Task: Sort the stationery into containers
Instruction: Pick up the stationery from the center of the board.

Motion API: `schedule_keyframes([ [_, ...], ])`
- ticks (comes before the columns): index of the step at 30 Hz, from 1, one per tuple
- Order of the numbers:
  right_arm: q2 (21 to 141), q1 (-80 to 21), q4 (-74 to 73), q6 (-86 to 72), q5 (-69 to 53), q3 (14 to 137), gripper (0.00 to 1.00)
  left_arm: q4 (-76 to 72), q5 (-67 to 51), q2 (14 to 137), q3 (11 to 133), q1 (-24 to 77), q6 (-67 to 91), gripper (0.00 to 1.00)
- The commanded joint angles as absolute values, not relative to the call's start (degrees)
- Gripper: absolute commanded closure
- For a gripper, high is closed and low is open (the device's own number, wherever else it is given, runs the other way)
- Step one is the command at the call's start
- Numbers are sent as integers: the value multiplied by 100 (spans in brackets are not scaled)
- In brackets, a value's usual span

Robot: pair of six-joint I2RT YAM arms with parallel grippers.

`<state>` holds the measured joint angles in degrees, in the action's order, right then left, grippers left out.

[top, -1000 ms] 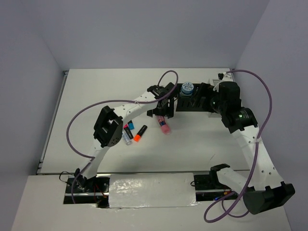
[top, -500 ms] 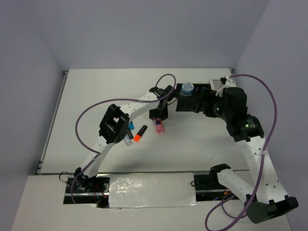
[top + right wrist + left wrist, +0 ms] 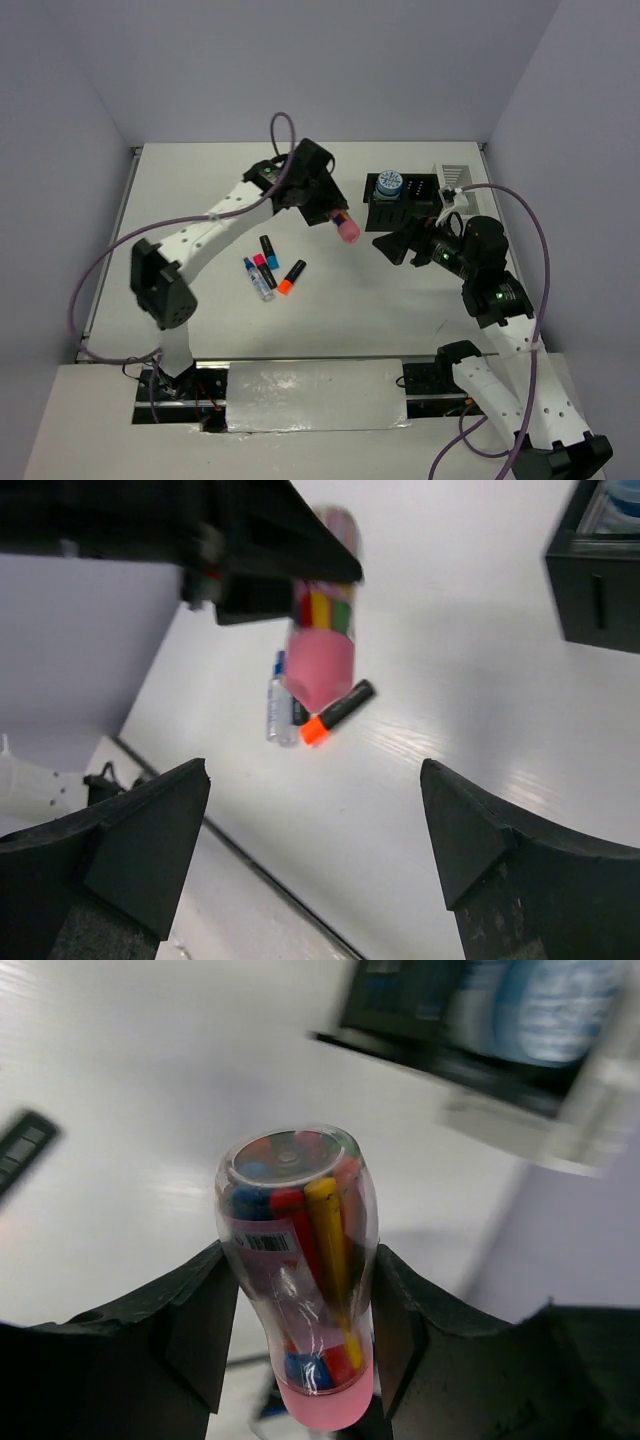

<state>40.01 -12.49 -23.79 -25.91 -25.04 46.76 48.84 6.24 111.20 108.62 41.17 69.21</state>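
We judge the pink tube point(image 3: 297, 1280) to be light and stiff: a clear plastic shell with a pink end, packed with coloured sticks. Its wall looks smooth and glossy, so it is likely slippery. It is also round, so it may roll or twist under a loose hold. The best place to take it seems to be across the body where it narrows, with one pad on each side — not on the rounded ends.

That is how the left claw point(image 3: 298, 1325) has it. The jaws stand partly apart, clamped on the tube, with a dark finger point(image 3: 195, 1325) pressed against each flank. The top view shows the tube point(image 3: 347, 229) held clear of the table, pink end lowest and tilted. It sits toward the far edge, left of the black organiser point(image 3: 418, 213) and apart from it.

The right claw point(image 3: 312, 850) is spread wide and carries nothing. It hangs over the table near the organiser's near edge, with its camera facing the tube.

The markers point(image 3: 268, 270) lie in a loose group on the table's middle, left of the tube. One jar with a blue-and-white lid sits in the organiser, and the white slatted box point(image 3: 452, 174) is by the far right corner.
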Motion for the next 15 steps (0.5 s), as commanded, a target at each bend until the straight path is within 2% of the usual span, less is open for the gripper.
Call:
schedule_keyframes([
  [1,4025,-1266,-941,-2935,-3383,4456,7,3948,80,10135,10346,4087,8347,100],
  [8,4280,-1388,543,-3576,-3681,4113,7,3050,-263,9501,9519,4175,8877,100],
  [15,4710,-1801,546,-3384,-3499,4446,8,3006,-316,9527,9641,4192,8772,100],
])
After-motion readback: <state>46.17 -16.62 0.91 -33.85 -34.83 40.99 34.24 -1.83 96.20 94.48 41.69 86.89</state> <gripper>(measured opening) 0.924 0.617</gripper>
